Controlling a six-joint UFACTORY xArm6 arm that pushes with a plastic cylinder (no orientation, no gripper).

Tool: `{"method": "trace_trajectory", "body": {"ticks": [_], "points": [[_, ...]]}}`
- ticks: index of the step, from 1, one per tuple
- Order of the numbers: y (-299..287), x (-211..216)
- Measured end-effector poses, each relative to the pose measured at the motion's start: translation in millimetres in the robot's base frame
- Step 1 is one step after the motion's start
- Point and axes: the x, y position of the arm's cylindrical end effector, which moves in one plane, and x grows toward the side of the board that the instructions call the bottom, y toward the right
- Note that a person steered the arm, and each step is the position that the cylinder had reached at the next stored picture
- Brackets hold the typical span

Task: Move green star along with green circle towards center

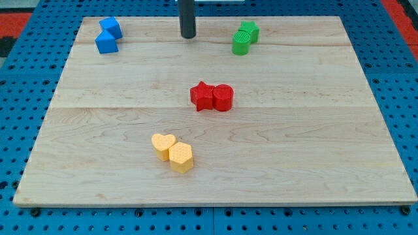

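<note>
The green star (249,30) and the green circle (241,43) sit touching each other near the view's top right of the wooden board (313,130), the circle just below and left of the star. My tip (188,35) rests near the view's top middle, well to the left of both green blocks and apart from them.
A red star (202,96) and red cylinder (223,98) touch at the board's middle. A yellow heart (163,145) and yellow hexagon (181,156) touch below them. Two blue blocks (108,35) sit at the top left. Blue pegboard surrounds the board.
</note>
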Motion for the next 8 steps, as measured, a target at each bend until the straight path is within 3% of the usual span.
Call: {"method": "trace_trajectory", "body": {"ticks": [2, 7, 8], "points": [[66, -35], [156, -30], [125, -13]]}}
